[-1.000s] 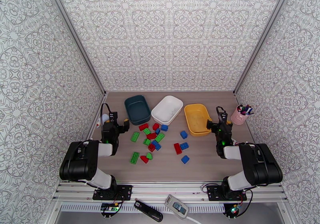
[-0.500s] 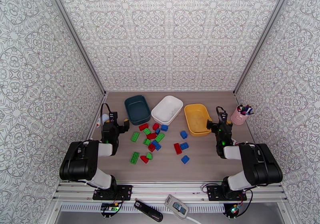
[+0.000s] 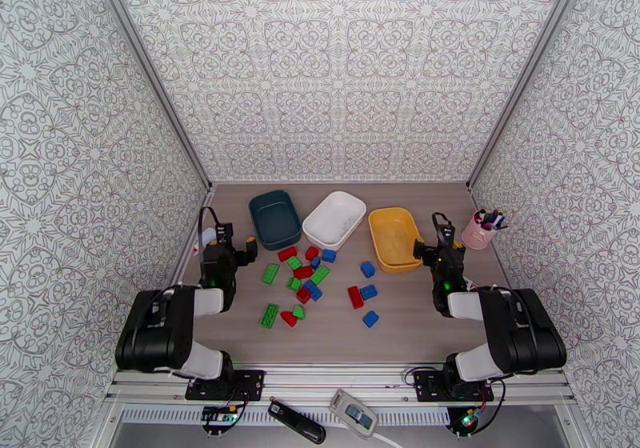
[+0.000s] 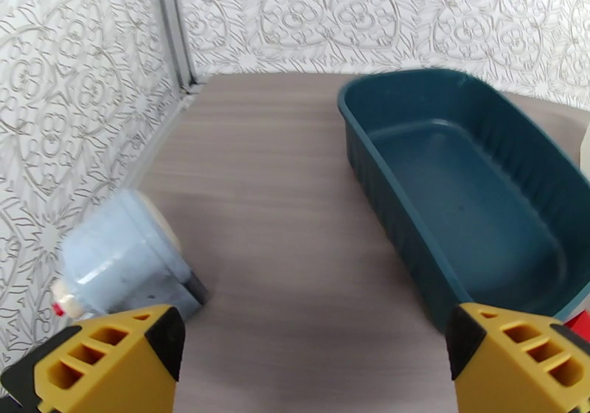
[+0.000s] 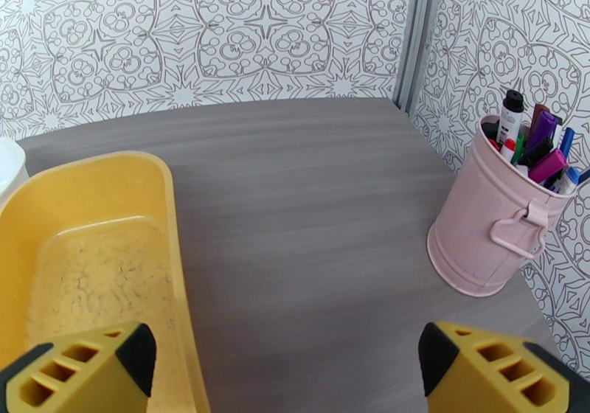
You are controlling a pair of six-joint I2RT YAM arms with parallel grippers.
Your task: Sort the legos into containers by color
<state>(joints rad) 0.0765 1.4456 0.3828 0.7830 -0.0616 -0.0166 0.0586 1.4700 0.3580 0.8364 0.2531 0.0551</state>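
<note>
Your left arm has sagged toward 7 o'clock; left gripper and right gripper stay wide, legos unmoved.

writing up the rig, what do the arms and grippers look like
The left arm and right arm have bulky black housings, white links and a black cable looping at each wrist. The left gripper and right gripper carry yellow slotted fingers edged in black.

Bare tabletop lay open between the teal tub and the left wall, broken by a pale bottle on its side. Rightward, a free lane ran between the yellow tub and the pink pen cup. The legos cluttered the middle, before the white tub.
</note>
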